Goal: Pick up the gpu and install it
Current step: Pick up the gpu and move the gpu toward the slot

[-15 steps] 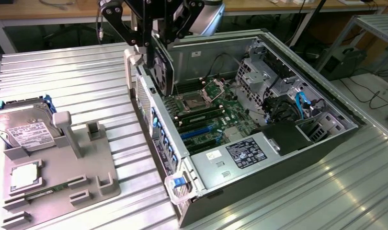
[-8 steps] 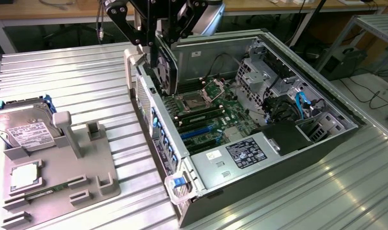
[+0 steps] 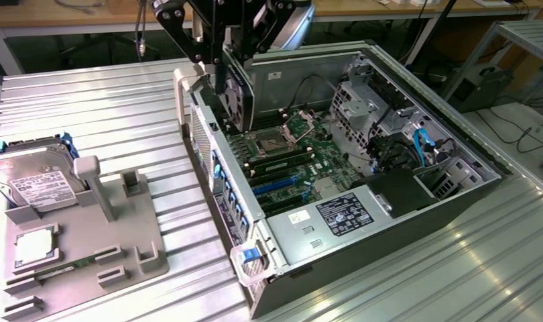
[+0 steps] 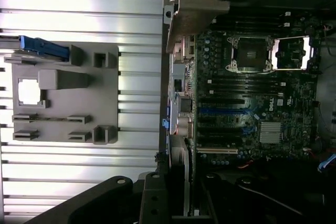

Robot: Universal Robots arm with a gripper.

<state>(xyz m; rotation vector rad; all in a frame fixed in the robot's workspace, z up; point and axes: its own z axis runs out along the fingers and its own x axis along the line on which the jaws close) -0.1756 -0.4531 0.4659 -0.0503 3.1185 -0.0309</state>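
Observation:
The gpu (image 3: 238, 94) hangs on edge, upright, above the rear part of the open computer case (image 3: 450, 201). My gripper (image 3: 225, 57) is shut on its top edge. In the wrist view the gpu (image 4: 187, 174) appears edge-on between my black fingers (image 4: 152, 203), with its silver bracket end near the case's rear wall (image 4: 176, 82). The card sits over the motherboard (image 4: 252, 93), crosswise to the blue and black expansion slots (image 4: 226, 111), and still above them. The card's lower edge is near the rear wall (image 3: 209, 154).
A grey parts holder (image 3: 84, 248) lies on the ribbed metal table at the exterior view's left, with a hard drive (image 3: 30, 178) and a white square chip (image 3: 35, 245) in it. Inside the case are the CPU socket (image 3: 276, 141), cables (image 3: 424, 144) and a power supply (image 3: 343, 215).

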